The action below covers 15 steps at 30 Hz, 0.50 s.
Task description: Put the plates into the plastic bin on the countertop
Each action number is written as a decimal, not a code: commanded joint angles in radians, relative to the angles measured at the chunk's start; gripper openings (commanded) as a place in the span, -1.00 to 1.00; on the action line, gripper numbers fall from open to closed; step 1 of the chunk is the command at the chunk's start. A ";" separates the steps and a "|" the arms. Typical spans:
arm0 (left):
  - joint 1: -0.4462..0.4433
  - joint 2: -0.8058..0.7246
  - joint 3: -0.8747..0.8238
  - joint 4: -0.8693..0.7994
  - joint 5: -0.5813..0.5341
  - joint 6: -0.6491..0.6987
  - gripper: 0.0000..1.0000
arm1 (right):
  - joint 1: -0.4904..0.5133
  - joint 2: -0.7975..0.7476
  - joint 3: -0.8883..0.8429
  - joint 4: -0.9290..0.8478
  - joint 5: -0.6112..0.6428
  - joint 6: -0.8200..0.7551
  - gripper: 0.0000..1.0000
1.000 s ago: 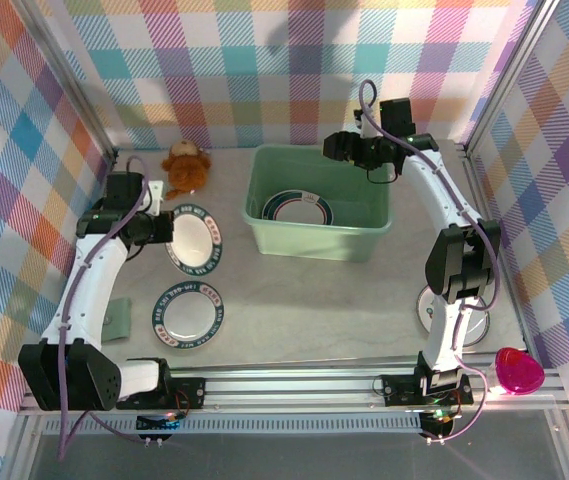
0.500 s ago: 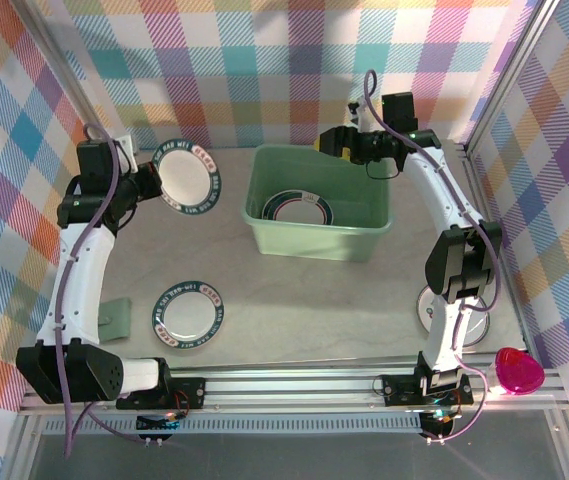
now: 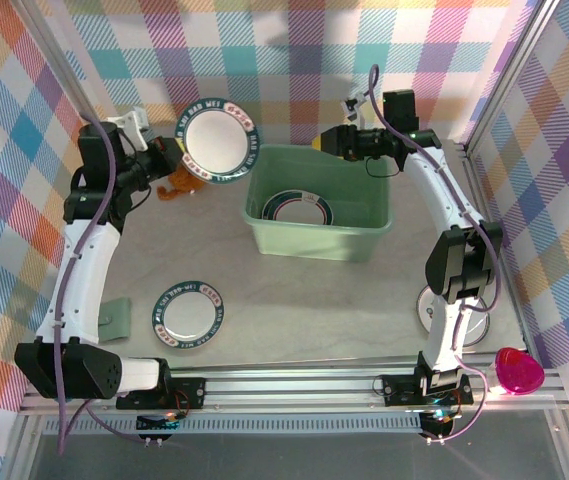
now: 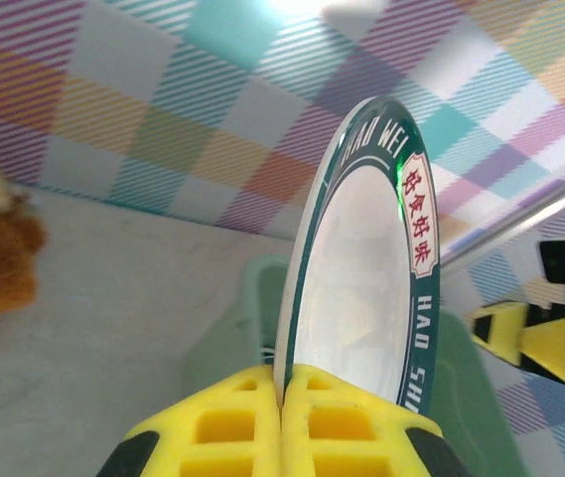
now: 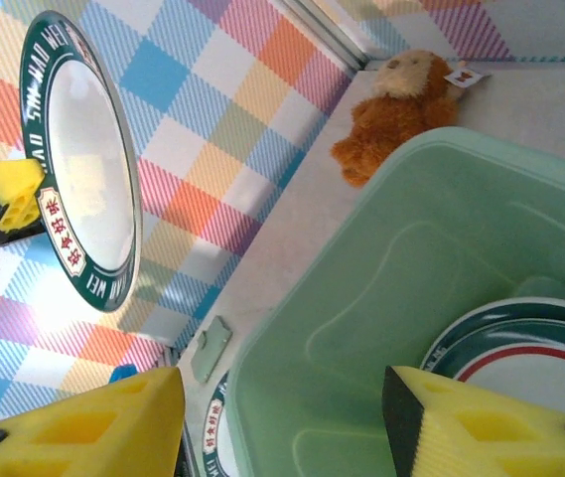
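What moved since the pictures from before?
The left gripper, shut on a plate all along, raised it from near the countertop and swung it back beside the plastic bin's far left corner. Nothing was grabbed or let go. The right gripper stayed open over the bin's far rim; the plates in the bin, the near plate and the teddy stayed put.

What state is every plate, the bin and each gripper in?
pale green rectangular plastic bin: upright, two plates inside.
teal-and-red-banded white plate: flat inside the bin.
white round plate with lettered dark-teal rim: raised on edge beside the bin's far left corner.
left gripper: shut on that plate's rim.
second lettered teal-rimmed plate: flat on the grey countertop.
plate under the right arm: flat, mostly hidden.
right gripper: open, empty, by the bin's far rim.
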 commanded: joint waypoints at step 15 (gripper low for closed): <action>-0.156 0.062 0.012 0.254 0.096 -0.103 -1.00 | 0.036 -0.133 -0.079 0.105 -0.047 -0.003 0.08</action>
